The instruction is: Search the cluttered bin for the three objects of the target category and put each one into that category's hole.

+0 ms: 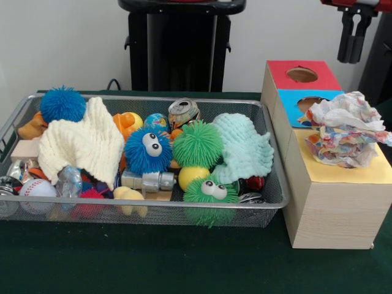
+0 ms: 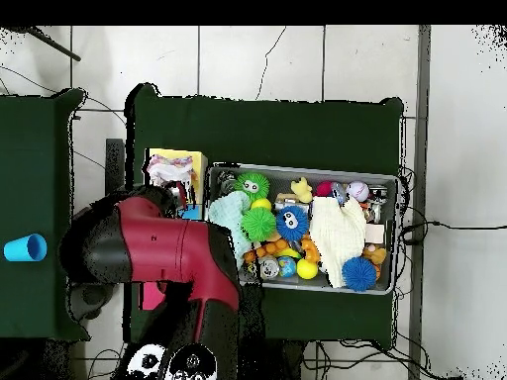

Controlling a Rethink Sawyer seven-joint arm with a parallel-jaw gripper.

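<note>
The silver wire-mesh bin is full of toys; it also shows in the overhead view. Two crinkly wrappers lie crumpled on the yellow-faced box: a whitish one with pastel patches on top of a multicoloured one. They cover the yellow face's hole. In the overhead view the wrappers lie on the yellow box. A shiny printed crumpled piece lies at the bin's far side. My gripper hangs high above the boxes, closed and empty.
The red-faced box and the blue-faced box stand behind the yellow one, holes uncovered. The bin holds a cream cloth, a mint cloth, and spiky blue and green balls. A blue cup lies on a side table.
</note>
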